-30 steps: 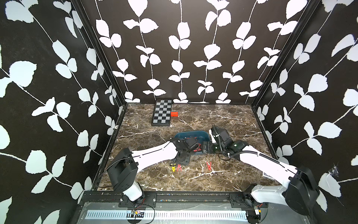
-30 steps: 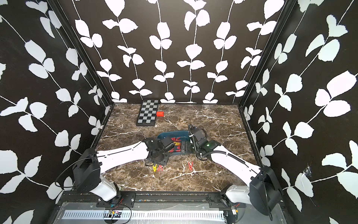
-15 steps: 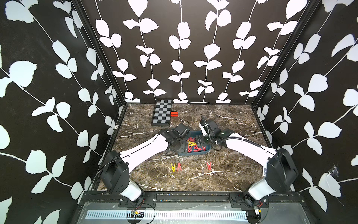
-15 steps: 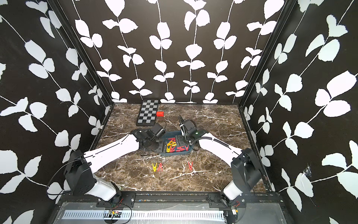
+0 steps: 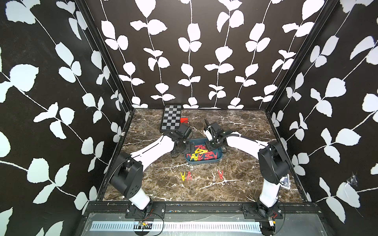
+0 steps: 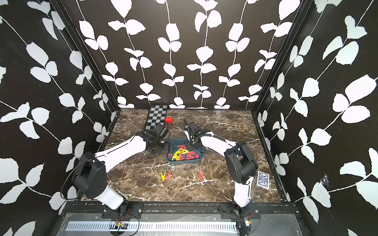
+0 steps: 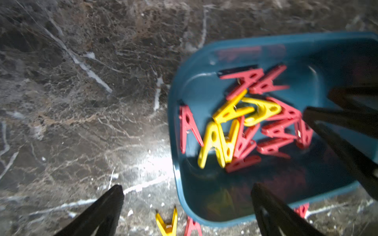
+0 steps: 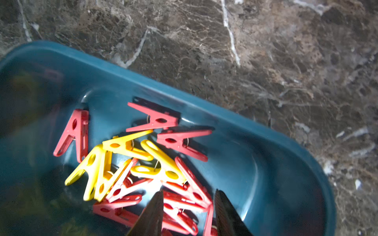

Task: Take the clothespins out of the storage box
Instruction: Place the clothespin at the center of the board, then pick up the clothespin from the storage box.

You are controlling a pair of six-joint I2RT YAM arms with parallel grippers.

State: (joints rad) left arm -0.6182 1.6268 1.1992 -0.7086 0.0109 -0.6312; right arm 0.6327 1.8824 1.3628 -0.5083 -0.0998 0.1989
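Storage box (image 5: 204, 162) sits mid-table on the marble top (image 5: 245, 126), long side running left-right. Most clothespins (image 5: 201, 152) are inside it in a tangled red-and-yellow heap, bunched toward the left and middle.

Three are out on the marble near of the box. A yellow one (image 5: 182, 176) and a red one (image 5: 189, 175) lie just beside each other, and another red (image 5: 220, 174) lies off to their right.

Left gripper (image 7: 187, 188) is at the box's left end with fingers spread wide and nothing between them. One finger is over bare marble, the other over the box interior.

Right gripper (image 8: 189, 194) points down into the right part of the heap. Its fingers are narrowed, with red pins in the gap, but whether they are actually clamped can't be told.

Checkered board (image 5: 170, 117) and a small red block (image 5: 184, 119) sit far left. A card pack (image 6: 262, 179) lies near right, by the right arm's base.
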